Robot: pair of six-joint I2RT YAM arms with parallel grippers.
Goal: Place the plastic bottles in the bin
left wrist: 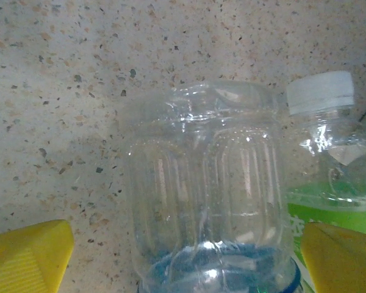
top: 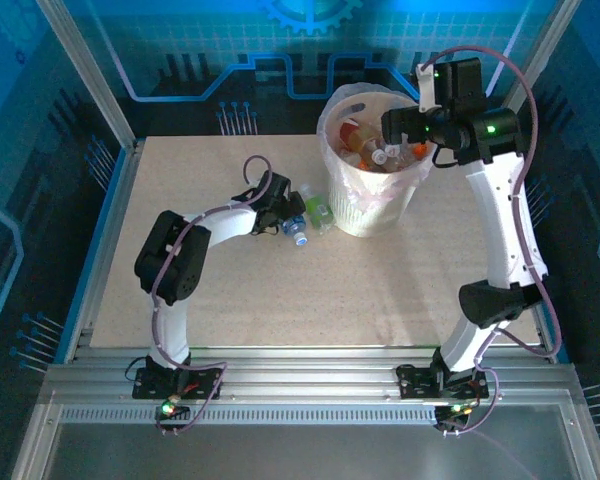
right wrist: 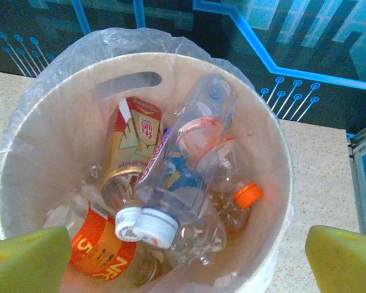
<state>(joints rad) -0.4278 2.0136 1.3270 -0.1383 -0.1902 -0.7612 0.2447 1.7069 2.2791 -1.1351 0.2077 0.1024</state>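
left claw: jaws wide open, gripping nothing. its yellow fingertips sit 1 on each side of a clear bottle lying on the speckled surface. bare surface shows between the left fingertip and the bottle wall, so no contact on that side. the right fingertip is close to the bottle's edge, can't tell if it touches. the clear bottle is ribbed and see-through, with a blue band at the end nearest the camera.

green-label bottle, white cap, lies just beside the clear bottle on its right. can't tell whether the 2 touch.

top view: these 2 bottles are at mid-surface, under the left claw and just left of the bin. the left arm is bent low over them.

right claw: jaws spread wide, nothing between them. it hangs directly above the bin mouth, with the wrist camera looking down inside at a slant.

bin: white, round, upright toward the far side of the surface, lined with a translucent bag folded over the rim.

inside the bin, piled loosely:
- long bottle, clear with a white cap, lying diagonally on top
- gold-label bottle, to the left of the long bottle, touching it
- orange-label bottle, at the near-left wall
- orange-cap bottle, on the right, partly under the long bottle

more clear plastic sits below these, count unclear.
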